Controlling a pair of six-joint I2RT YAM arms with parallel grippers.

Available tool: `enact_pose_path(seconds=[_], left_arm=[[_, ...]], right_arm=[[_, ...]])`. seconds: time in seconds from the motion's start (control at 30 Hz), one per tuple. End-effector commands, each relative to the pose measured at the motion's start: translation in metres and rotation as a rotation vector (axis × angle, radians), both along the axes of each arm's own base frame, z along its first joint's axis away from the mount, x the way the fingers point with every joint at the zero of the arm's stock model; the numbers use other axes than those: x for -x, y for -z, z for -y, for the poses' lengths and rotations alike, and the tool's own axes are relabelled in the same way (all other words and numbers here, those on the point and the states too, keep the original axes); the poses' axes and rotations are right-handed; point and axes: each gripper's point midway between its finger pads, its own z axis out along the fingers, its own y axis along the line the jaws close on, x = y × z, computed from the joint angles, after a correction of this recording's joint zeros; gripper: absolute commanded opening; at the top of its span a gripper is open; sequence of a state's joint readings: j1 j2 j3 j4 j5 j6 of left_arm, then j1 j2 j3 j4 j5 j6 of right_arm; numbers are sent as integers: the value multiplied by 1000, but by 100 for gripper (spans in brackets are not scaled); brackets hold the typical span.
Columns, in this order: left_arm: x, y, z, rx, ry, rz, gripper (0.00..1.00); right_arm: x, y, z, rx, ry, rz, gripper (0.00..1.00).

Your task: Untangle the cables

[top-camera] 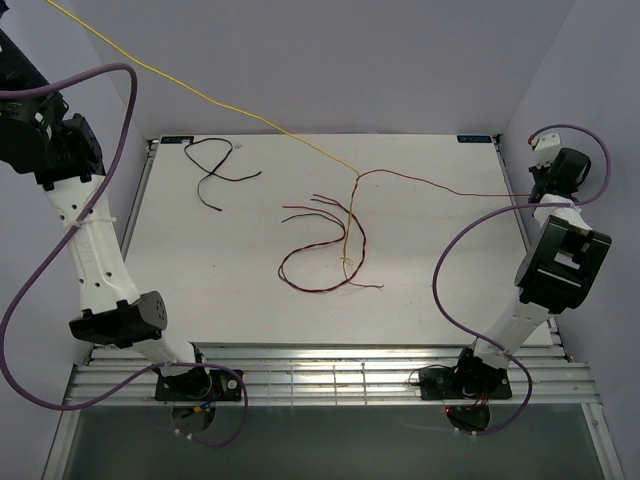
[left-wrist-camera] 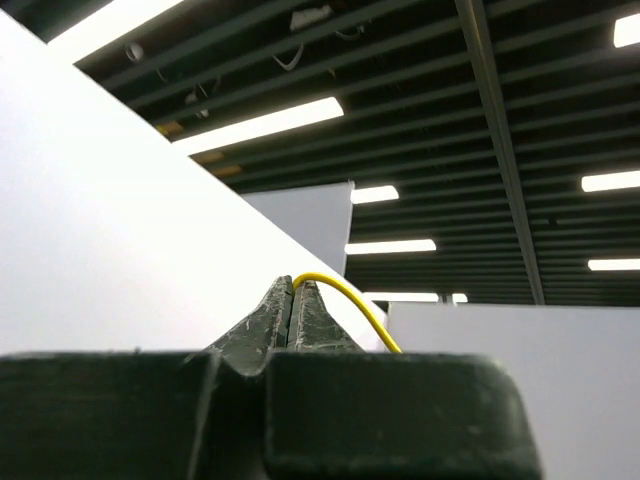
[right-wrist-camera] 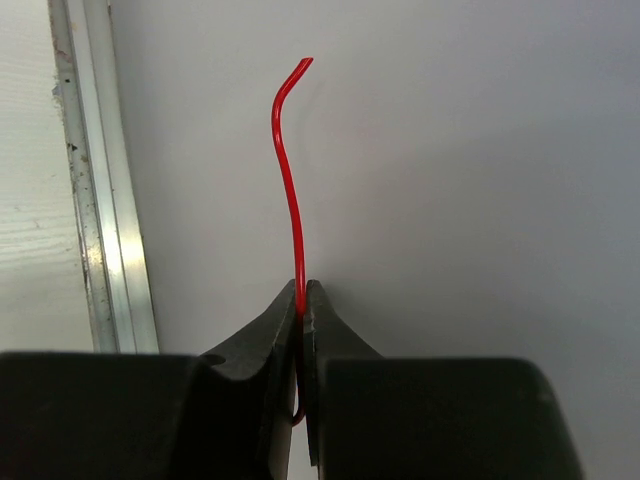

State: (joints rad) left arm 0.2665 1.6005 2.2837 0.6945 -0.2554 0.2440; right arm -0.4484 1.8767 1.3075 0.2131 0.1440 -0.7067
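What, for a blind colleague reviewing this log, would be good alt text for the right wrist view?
The right gripper, black fingers shut, pinches a thin red cable whose free end rises and bends at its tip against a plain grey surface. A metal rail runs down the left side.

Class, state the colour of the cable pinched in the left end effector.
Yellow cable, shown best in the left wrist view.

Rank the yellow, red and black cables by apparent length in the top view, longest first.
1. yellow cable, though it rises toward the camera.
2. red cable; its far end is hard to trace.
3. black cable, clearly shortest.
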Motion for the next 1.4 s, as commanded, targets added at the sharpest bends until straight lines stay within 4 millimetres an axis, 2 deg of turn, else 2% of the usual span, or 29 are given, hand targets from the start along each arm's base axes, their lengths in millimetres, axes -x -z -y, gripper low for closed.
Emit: enact_pose_path(seconds=[0.0,0.07,0.1,0.2,0.23,0.27,0.3,0.33,0.37,0.4,0.43,0.47,0.53,0.57,0.6,0.63,0.67,0.7,0.77,0.87,1.0,1.1,1.13,1.2,1.23,1.27,1.3,1.33,1.37], left_arm=[[-51,24,-6,24,92,-124,0],[-76,39,-1,33,199,-186,0],[-102,60,0,42,240,-254,0],[-130,88,16,56,378,-323,0],[-153,112,20,62,415,-389,0],[-164,123,32,66,469,-416,0],[-173,134,40,67,495,-453,0],[-193,160,48,78,524,-538,0],[-203,174,55,93,555,-576,0],[-206,184,67,112,624,-591,0],[-223,215,80,106,689,-683,0],[-227,228,91,129,756,-712,0],[-232,252,106,150,826,-780,0],[-238,276,120,165,871,-837,0],[-239,290,125,206,914,-862,0],[-235,296,130,218,942,-873,0],[-237,319,138,236,988,-925,0],[-235,327,144,257,1035,-945,0],[-231,339,156,236,1075,-1000,0],[-224,357,160,304,1105,-1056,0],[-217,389,159,406,1116,-1107,0],[-222,409,149,509,1065,-1157,0],[-224,417,144,548,1037,-1166,0],[-228,447,130,674,966,-1207,0],[-230,465,110,778,868,-1194,0],[-229,482,104,851,826,-1211,0],[-230,511,97,918,763,-1271,0],[-228,524,80,983,661,-1262,0],[-227,537,70,1032,591,-1273,0]], right_arm=[[4,-52,4,57,34,74,8],[-4,-63,-14,70,-3,85,8],[-5,-74,-21,82,-14,101,8],[-11,-103,-47,111,-49,141,8],[-14,-113,-60,111,-78,161,8],[-15,-121,-68,100,-91,184,8],[-13,-138,-84,83,-117,211,8],[-15,-154,-99,51,-158,256,8],[-14,-164,-113,15,-198,290,8],[-8,-193,-137,-33,-259,372,8],[-7,-207,-161,-70,-361,412,8],[2,-229,-177,-98,-399,469,8],[9,-241,-210,-155,-501,490,8],[21,-258,-221,-174,-535,526,8],[26,-258,-241,-253,-593,535,8],[32,-266,-251,-290,-624,566,8],[45,-279,-262,-317,-664,603,8],[52,-278,-281,-398,-732,601,8],[71,-299,-306,-438,-842,635,8],[93,-322,-322,-491,-900,679,8],[113,-334,-334,-581,-941,710,8],[118,-368,-335,-598,-947,740,8],[125,-406,-331,-565,-943,812,8],[133,-447,-319,-521,-886,921,8],[130,-461,-313,-507,-864,957,8],[151,-502,-311,-455,-874,1048,8],[156,-517,-306,-438,-846,1081,8],[160,-530,-301,-420,-822,1112,8],[172,-558,-298,-389,-815,1176,8]])
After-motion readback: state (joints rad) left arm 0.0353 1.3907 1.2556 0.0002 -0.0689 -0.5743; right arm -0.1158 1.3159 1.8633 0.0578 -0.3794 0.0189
